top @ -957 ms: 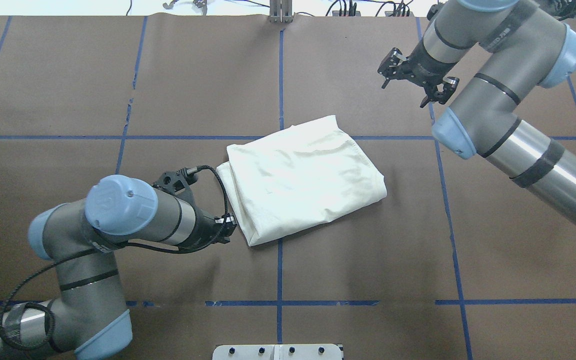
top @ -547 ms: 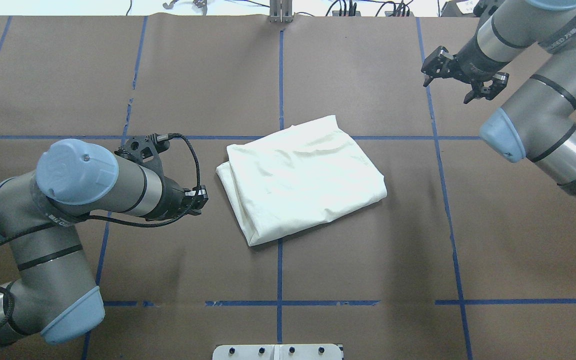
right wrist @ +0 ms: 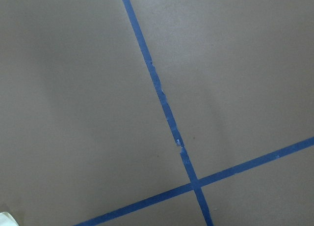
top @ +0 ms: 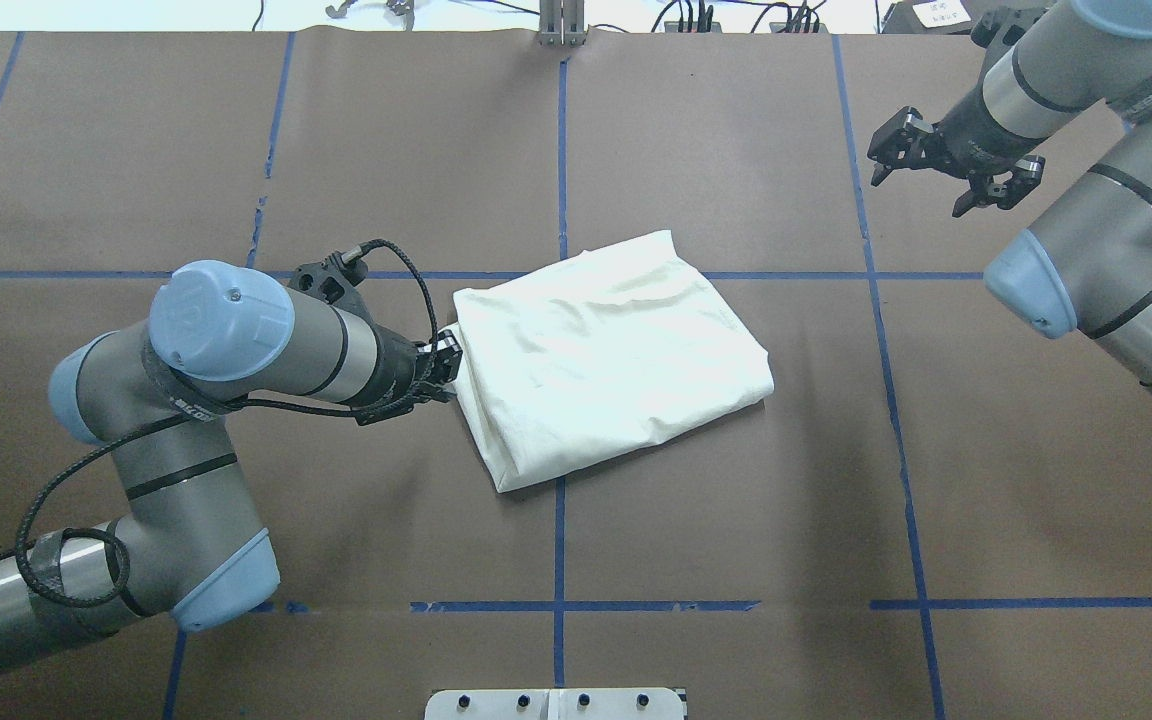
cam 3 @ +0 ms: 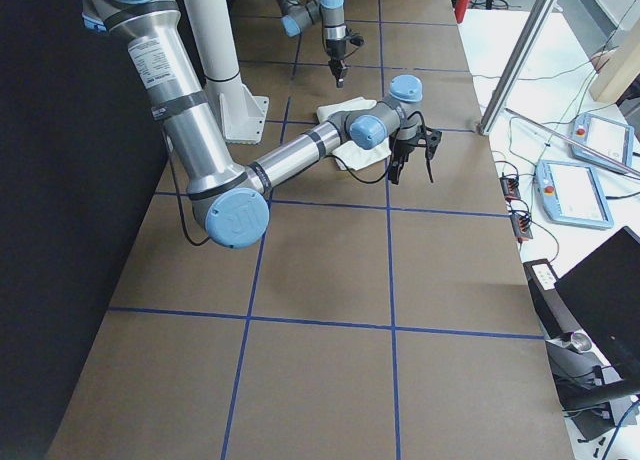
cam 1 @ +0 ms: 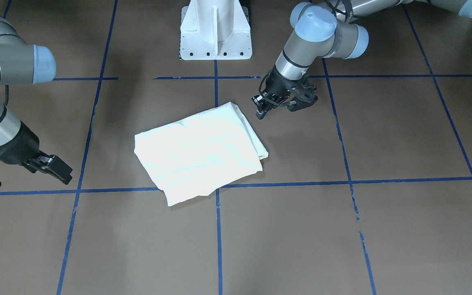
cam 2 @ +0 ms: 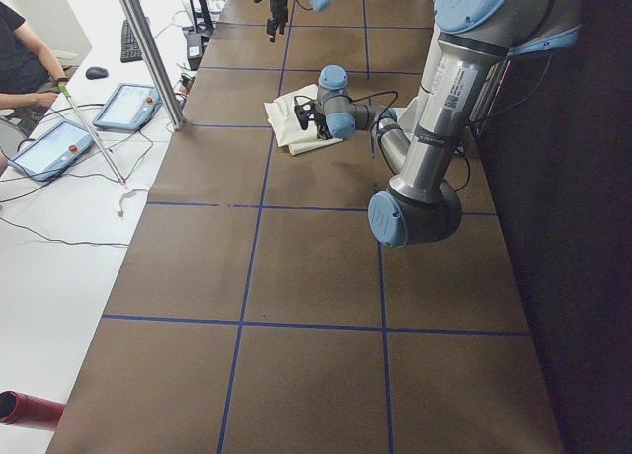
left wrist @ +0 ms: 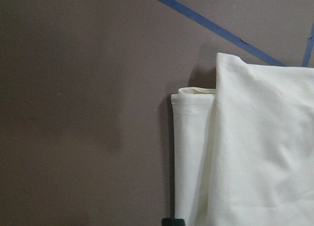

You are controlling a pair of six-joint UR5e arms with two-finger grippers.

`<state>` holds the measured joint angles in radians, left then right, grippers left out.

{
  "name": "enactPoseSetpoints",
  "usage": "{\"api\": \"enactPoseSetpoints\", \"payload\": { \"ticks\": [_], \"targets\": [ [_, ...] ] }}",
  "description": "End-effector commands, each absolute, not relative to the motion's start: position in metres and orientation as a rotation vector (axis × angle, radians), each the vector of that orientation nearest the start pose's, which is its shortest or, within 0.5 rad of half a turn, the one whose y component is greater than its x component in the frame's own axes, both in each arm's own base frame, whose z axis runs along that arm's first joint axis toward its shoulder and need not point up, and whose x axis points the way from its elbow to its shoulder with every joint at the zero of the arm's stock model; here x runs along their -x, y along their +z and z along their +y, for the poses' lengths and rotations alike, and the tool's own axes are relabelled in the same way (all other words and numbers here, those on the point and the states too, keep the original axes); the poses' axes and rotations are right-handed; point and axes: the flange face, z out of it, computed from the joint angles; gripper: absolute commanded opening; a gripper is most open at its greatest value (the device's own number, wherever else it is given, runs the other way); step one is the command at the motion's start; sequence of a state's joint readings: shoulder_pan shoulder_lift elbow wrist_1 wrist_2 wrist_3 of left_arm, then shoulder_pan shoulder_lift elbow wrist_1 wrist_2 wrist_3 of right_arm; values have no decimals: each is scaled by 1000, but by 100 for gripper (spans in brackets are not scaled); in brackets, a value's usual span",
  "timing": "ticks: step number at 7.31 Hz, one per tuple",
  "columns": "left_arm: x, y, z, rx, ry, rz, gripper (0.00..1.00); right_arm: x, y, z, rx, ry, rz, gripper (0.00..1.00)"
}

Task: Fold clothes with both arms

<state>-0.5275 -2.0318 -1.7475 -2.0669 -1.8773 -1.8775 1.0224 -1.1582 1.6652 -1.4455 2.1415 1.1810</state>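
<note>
The folded shirt (top: pixel 608 355) lies just beside the left claw (top: pixel 441 370), whose opening I cannot tell; the spread right claw (top: pixel 924 192) hangs well apart.

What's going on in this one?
The cream shirt lies folded into a compact rectangle, plain side up, on the table. The left pincer is at the layered edge on its own side; whether it grips cloth is unclear. The right pincer hangs open, well away from the shirt.
</note>
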Motion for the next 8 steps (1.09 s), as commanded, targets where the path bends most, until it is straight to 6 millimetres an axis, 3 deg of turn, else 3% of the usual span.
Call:
{"api": "enactPoseSetpoints", "payload": {
  "ticks": [1, 3, 8],
  "targets": [
    [-510, 267, -418, 210, -648, 1232, 35, 269, 370, -590, 20, 412, -831, 100],
    [-526, 277, -432, 243, -707, 1230, 39, 273, 370, -588, 23, 407, -830, 100],
    [-540, 284, -439, 255, -724, 1218, 39, 281, 366, -585, 22, 395, -834, 100]
  ]
}}
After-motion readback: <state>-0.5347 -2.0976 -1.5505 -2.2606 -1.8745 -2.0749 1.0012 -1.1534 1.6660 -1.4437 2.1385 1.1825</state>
